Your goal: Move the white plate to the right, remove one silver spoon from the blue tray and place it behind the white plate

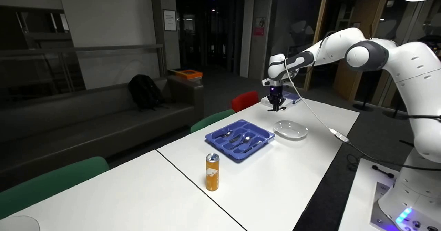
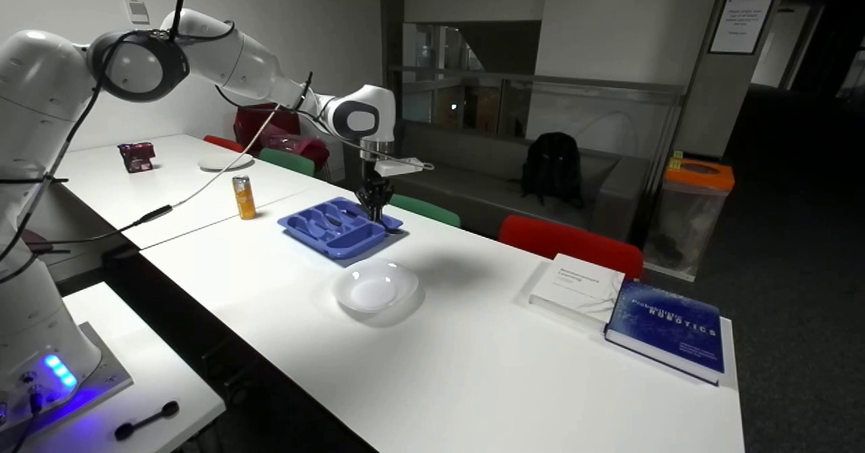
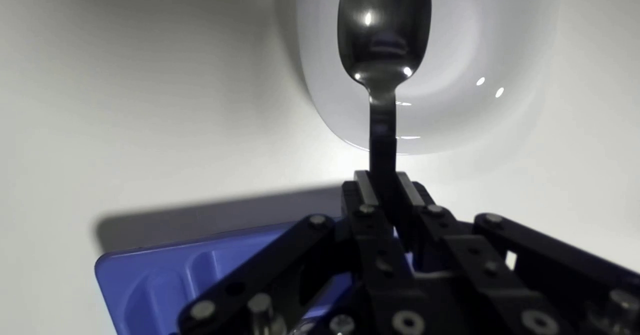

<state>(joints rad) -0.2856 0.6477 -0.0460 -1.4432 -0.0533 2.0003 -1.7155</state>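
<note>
Silver and slender, the spoon [image 3: 383, 87] jutted above the tabletop [image 2: 473, 351] near the white plate [image 2: 374, 291], handle pinched between the fingers [image 3: 365, 187], so lowering too early risked clipping the rim and twisting it loose.

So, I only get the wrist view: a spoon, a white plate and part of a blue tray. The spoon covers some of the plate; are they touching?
Observer: No. In an exterior view the spoon and the white plate are apart, with bare table showing between them.
Operator: Oh, good! Is anything standing up that I can't see?
Observer: Yes. In both exterior views an orange can stands upright, apart from the blue tray.
Operator: And is anything else on the table?
Observer: Among other things, in an exterior view a white book and a blue book lie side by side near one end.
</note>
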